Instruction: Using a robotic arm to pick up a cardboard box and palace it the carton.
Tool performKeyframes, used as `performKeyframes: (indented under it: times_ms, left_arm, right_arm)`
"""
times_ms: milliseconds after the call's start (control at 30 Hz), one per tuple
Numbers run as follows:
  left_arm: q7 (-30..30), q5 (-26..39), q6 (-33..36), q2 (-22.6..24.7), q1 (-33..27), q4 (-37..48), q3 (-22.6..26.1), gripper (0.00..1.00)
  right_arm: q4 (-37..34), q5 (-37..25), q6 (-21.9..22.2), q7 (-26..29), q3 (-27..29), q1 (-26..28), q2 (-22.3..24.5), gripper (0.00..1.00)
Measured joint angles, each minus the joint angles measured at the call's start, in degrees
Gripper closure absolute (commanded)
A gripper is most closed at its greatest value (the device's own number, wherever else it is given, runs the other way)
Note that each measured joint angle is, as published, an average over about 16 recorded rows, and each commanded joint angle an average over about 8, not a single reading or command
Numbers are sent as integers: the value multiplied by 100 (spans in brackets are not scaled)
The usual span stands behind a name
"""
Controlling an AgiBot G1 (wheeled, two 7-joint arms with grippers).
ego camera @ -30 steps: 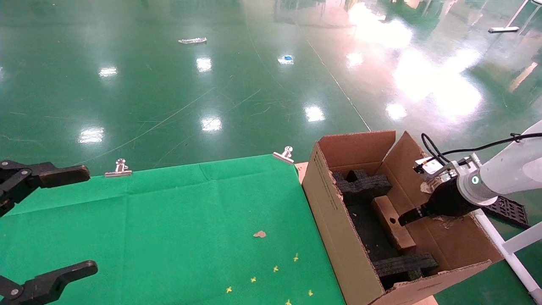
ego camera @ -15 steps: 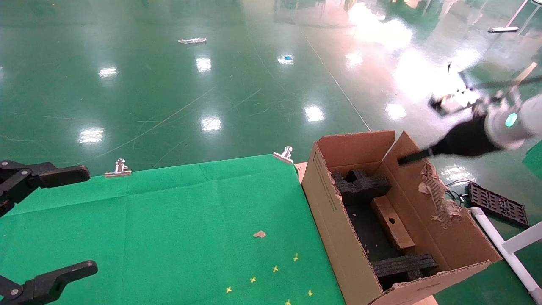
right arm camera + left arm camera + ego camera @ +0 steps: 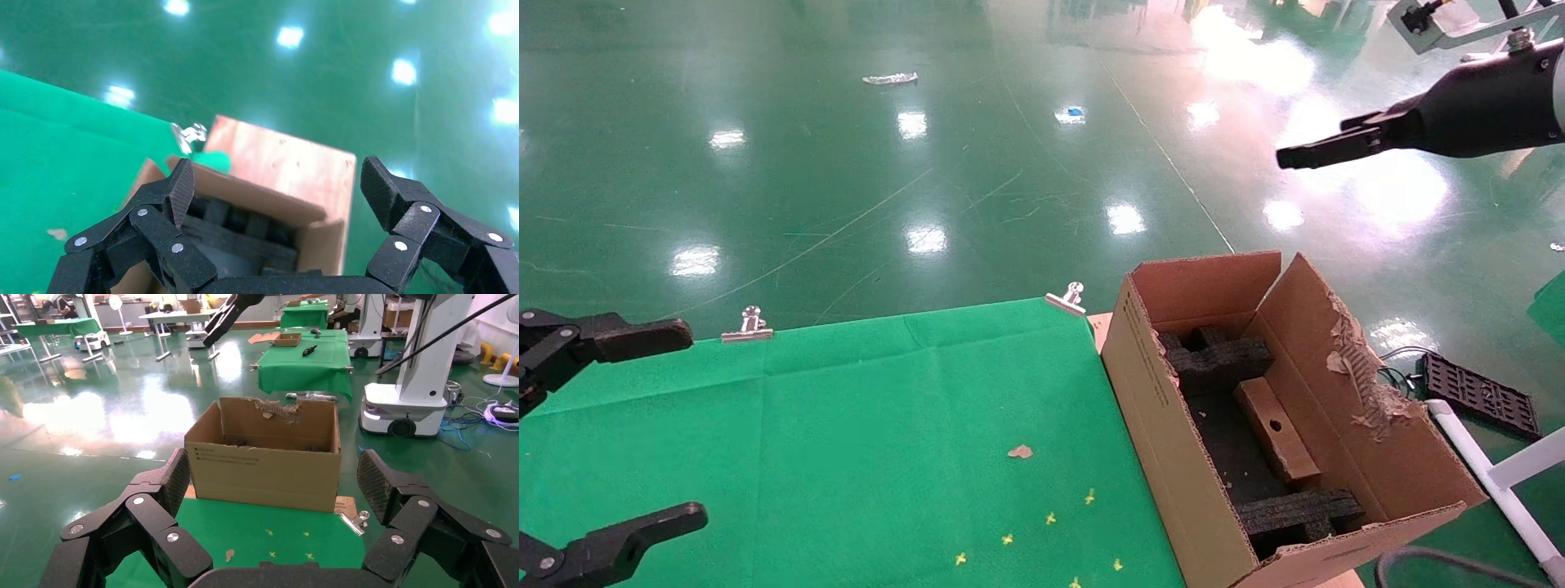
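Observation:
The small reddish-brown cardboard box [image 3: 1277,433] lies inside the carton [image 3: 1164,425], its round hole facing up, between two black foam inserts [image 3: 1222,359]. My right gripper [image 3: 1287,155], on the robotic arm, hangs high above the carton's far side. It is open and holds nothing. In the right wrist view it [image 3: 275,177] looks down on the carton's end [image 3: 318,245] and the foam [image 3: 232,226]; the cardboard box is hidden there. My left gripper [image 3: 686,425] is parked open over the green cloth at the left edge. In the left wrist view it [image 3: 275,468] faces the carton's side [image 3: 263,471].
A green cloth [image 3: 846,425] covers the table, held by two metal clips [image 3: 750,325] [image 3: 1068,299]. A paper scrap [image 3: 1020,451] and yellow marks lie on it. The carton's right flap [image 3: 1361,384] is torn. A black grid part [image 3: 1479,400] and white pipe [image 3: 1491,482] lie right of the carton.
My right gripper has risen out of the carton and swung up to the upper right. The cardboard box stays lying in the carton. The left arm has not moved.

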Motion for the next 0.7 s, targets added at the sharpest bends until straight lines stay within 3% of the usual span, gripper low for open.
performKeyframes:
  times_ms: [267, 700]
  left_arm:
    - [2, -1, 0, 0, -1, 3, 2, 0]
    - [4, -4, 0, -1, -3, 6, 6, 0]
  right_arm:
    - [529, 289, -94, -185, 459, -320, 146, 0]
    - [1691, 868, -392, -591, 1809, -1704, 214, 0]
